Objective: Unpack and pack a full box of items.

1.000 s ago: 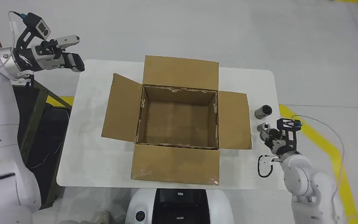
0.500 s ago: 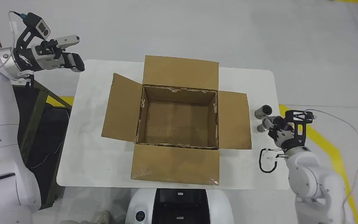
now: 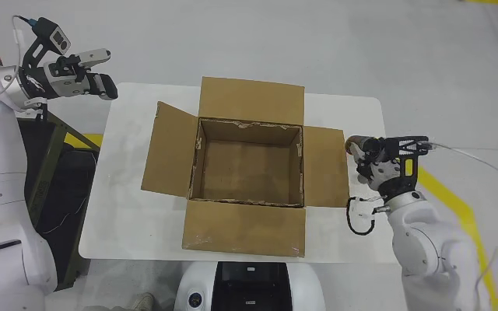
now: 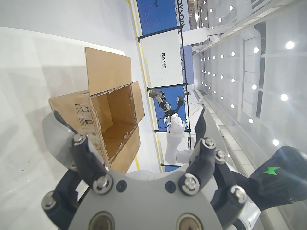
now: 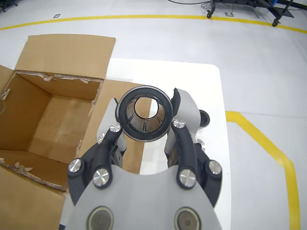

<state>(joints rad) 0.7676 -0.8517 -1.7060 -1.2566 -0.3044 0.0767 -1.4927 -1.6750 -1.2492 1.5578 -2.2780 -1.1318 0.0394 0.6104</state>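
Holding a black-rimmed hollow steel cylinder clenched in the right gripper by the 3 o'clock flap of the open brown cardboard box, seemingly for packing, with the released left gripper parked clear at 10 o'clock.

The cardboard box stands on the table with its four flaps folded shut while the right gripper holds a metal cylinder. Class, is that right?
No: the top view shows the cardboard box with its four flaps spread open, not shut. The right gripper does hold the metal cylinder.
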